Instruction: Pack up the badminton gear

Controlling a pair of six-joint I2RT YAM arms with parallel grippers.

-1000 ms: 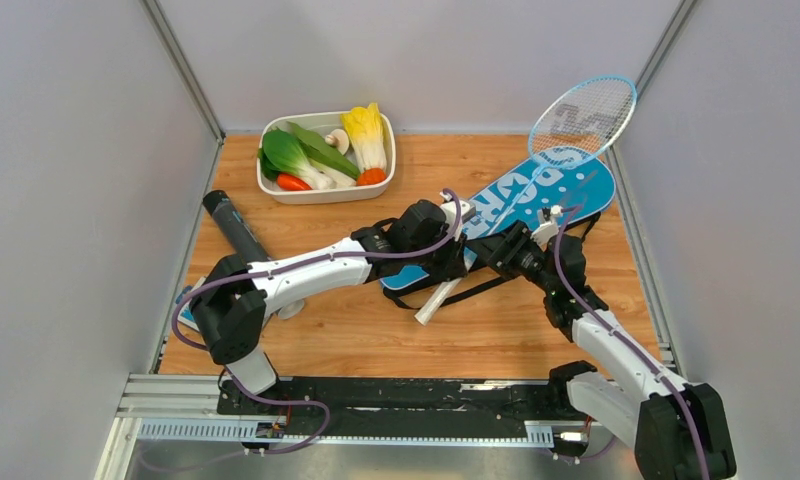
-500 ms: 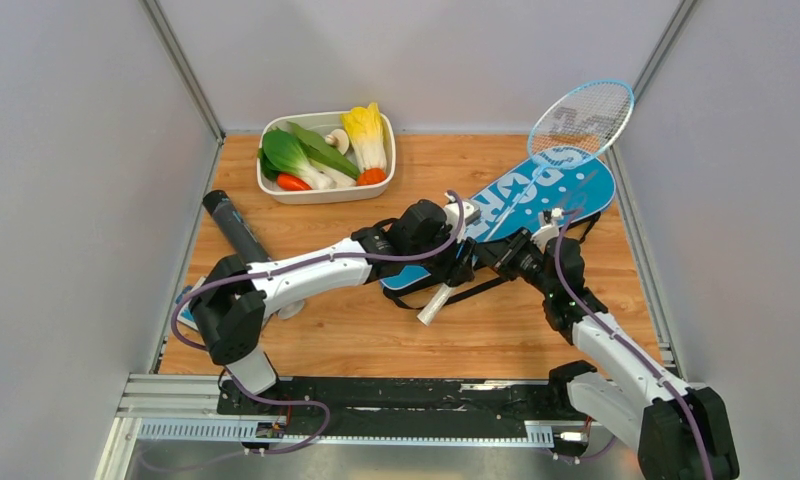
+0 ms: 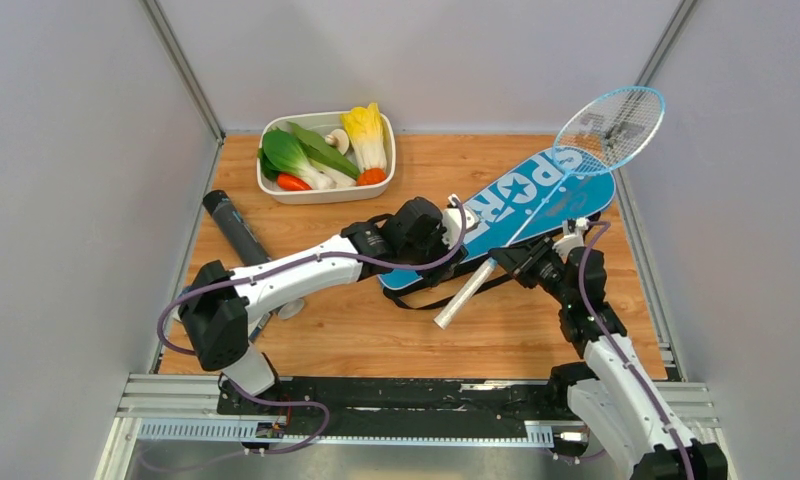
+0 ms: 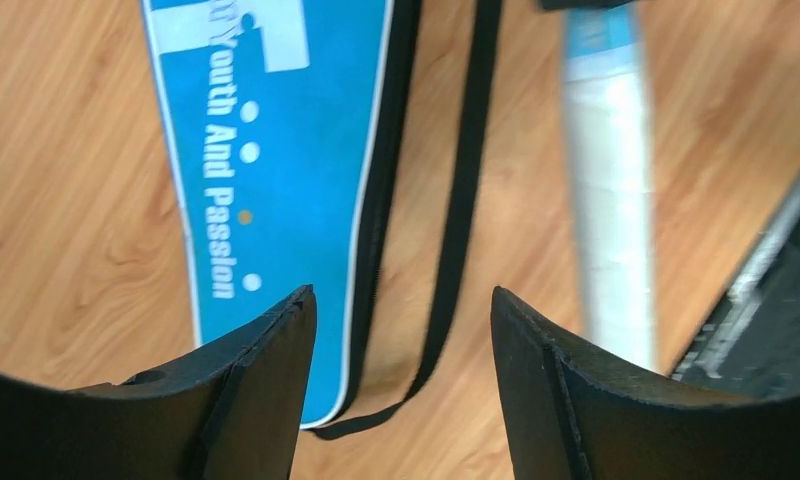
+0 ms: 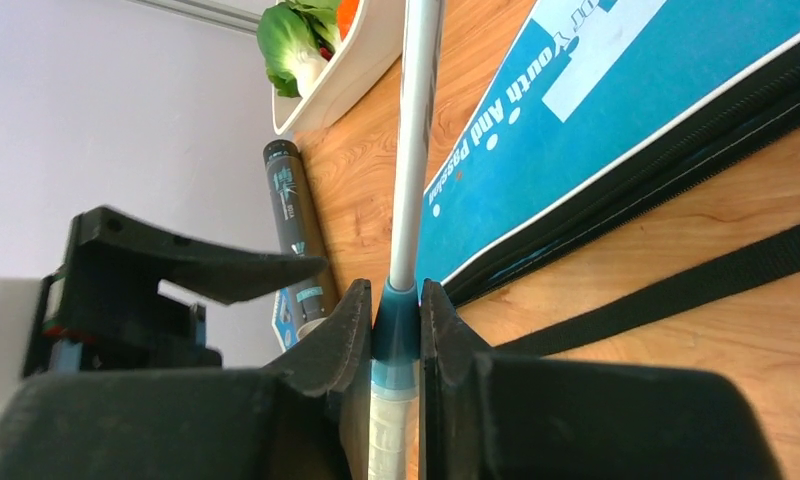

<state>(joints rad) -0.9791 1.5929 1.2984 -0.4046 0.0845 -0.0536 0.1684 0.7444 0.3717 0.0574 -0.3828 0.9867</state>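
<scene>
Grey walls enclose a wooden worktop [image 3: 376,340] on the left, far and right sides. A light-blue racket [image 5: 414,150] is gripped by the right gripper [image 5: 396,305], whose fingers [image 5: 351,330] are clenched on the blue collar where the shaft meets the white handle [image 3: 466,293]. The racket is held slanting: its handle points near and left, and its strung head [image 3: 621,125] is seen at the far right corner, against the wall. Whether the handle's end touches the worktop cannot be told.

The blue "SPORT" cover [image 3: 501,215] is laid flat on the worktop along the same slant, its broad end far right and its narrow end near left, with the shaft passing above it. Its black strap [image 4: 461,200] is trailed on the wood just beside its zipped edge.

The left gripper [image 4: 401,310] is held over the cover's narrow end, its fingers [image 4: 266,370] spread wide and grasping nothing; the handle is seen just to its right.

A long black tube [image 3: 234,227] is laid near the left wall. A white tray [image 3: 321,195] of toy vegetables [image 3: 316,150] is set at the far edge.
</scene>
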